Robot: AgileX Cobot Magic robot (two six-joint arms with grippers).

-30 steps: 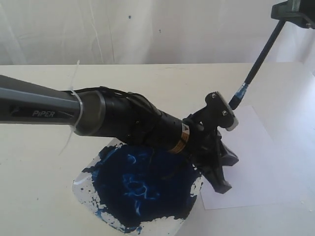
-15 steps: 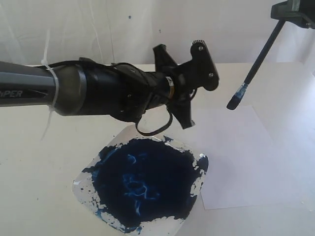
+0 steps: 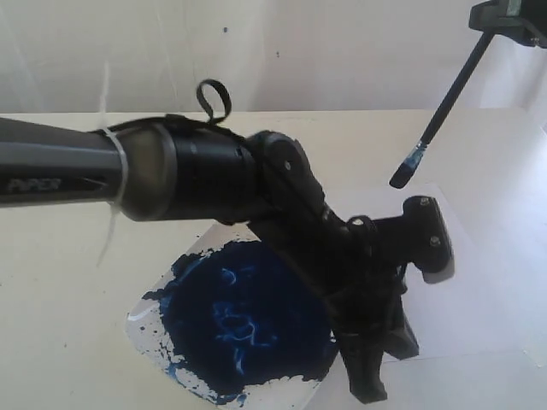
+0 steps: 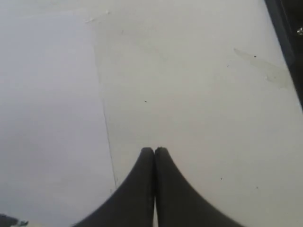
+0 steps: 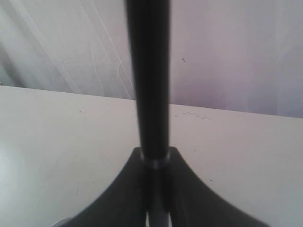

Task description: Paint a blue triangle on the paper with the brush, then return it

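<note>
Cream table [image 3: 68, 282]; left gripper [image 4: 154, 150] pinched shut just beside paper [image 4: 47, 118] edge; right gripper [image 5: 154, 161] clamps brush [image 3: 449, 94], raised in open air.

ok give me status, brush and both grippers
Right gripper shut on the brush, tip up off the paper. Left gripper shut, empty. Left arm low across the paper, hiding part; the rest blank.
</note>
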